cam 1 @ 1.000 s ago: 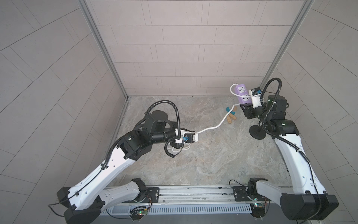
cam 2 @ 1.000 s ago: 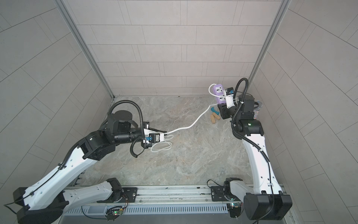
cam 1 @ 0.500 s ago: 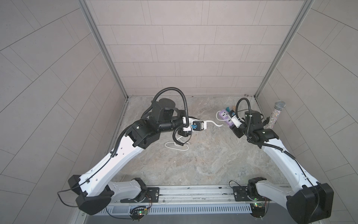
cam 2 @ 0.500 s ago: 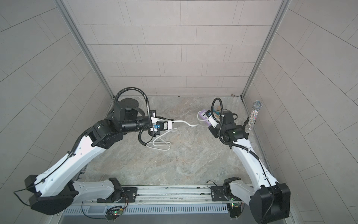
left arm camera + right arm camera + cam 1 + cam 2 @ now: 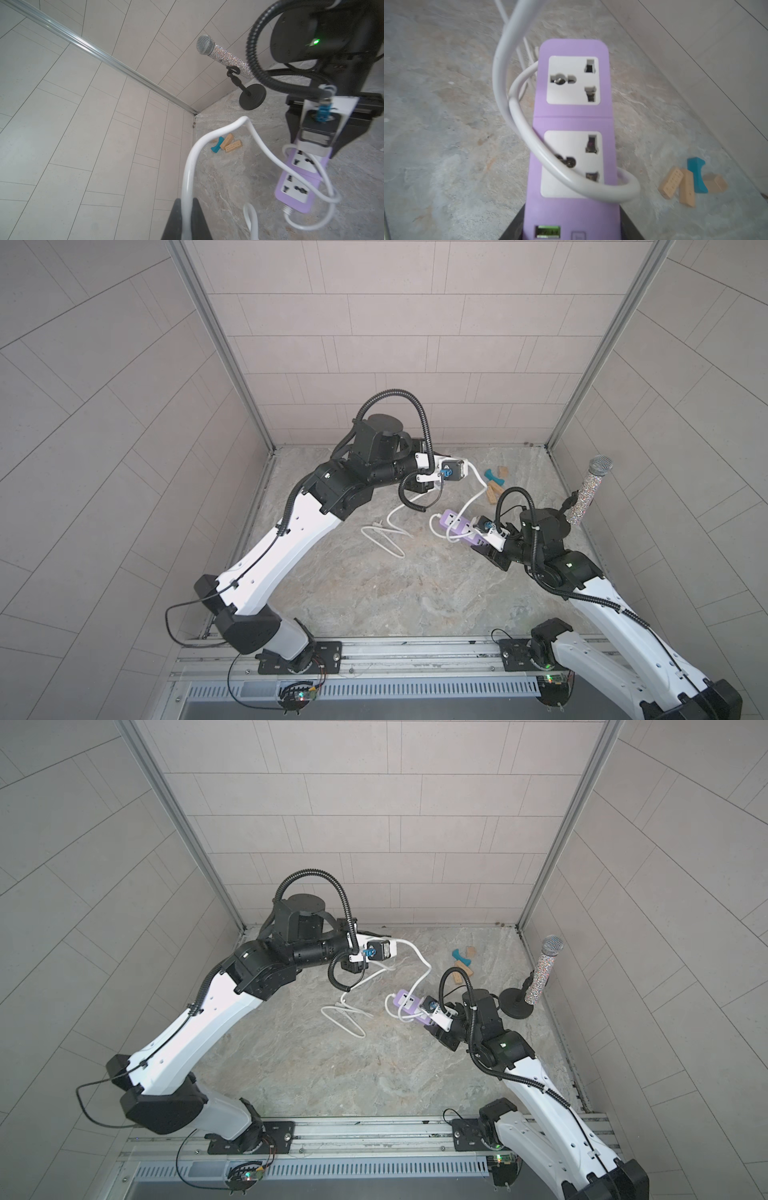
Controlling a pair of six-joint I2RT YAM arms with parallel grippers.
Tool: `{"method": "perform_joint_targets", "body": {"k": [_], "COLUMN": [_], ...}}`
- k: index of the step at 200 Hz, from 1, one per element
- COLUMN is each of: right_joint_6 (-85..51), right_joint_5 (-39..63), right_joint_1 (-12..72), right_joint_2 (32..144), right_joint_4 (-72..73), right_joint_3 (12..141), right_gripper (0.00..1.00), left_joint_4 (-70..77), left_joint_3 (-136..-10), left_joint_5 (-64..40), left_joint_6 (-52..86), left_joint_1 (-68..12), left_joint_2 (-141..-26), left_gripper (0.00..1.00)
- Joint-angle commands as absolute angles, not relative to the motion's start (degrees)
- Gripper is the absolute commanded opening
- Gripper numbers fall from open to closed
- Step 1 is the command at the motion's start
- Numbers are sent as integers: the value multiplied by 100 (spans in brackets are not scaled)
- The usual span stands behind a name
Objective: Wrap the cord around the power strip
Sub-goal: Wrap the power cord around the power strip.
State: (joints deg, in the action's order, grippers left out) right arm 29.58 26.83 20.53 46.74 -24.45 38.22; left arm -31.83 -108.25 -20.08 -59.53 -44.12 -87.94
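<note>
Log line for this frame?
left gripper: shut on thin white cord | right gripper: shut on lilac rectangular power strip | wrap: loose loop, unfinished

The power strip (image 5: 572,120) is smooth lilac plastic. The cord (image 5: 500,62) looks white, smooth and a bit shiny. The blocks (image 5: 671,182) look like pale wood. The microphone (image 5: 228,57) handle glitters.

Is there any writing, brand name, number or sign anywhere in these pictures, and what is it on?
No text can be read anywhere.
On the tan wooden blocks: faint rows of marks, too blurred to read.
On the power strip: a small outlined symbol beside the green-lit USB port, cut off at the picture's edge, unreadable.
On the microphone and the cord: no lettering shows.
</note>
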Motion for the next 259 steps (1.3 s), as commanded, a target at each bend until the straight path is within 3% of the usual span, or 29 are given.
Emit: {"method": "perform_joint_targets", "body": {"k": [1,55,136,208,259], "right_joint_6": [3070,1991,634,-505,-718], "right_joint_5": [3457,3922,3383,1366,621], "right_joint_1": [2380,2615,2600,2273,2134], "right_joint_2": [4505,4014,3998,4258,4583], "right_joint_4": [-1942,0,2853,5150,5467], "right_joint_3": [3755,3255,3138,2637,2985], "right_gripper": [0,0,0,0,0], "left_joint_4": [-2646,-2332,-2093,-1912,-1600], "left_joint_3": [-11186,-10810,-10084,-9407,-8443], "left_joint_5": [-1785,-1551,-2514,-3281,-3524], "left_joint_6": [-6168,-6195,-5176,-4423,-3946], "left_joint_1": [-4375,-4182,-3479,-3155,-3168], "left_joint_2": [-8964,-9274,-9518,-9298,-8932], "left_gripper": [0,0,0,0,0]}}
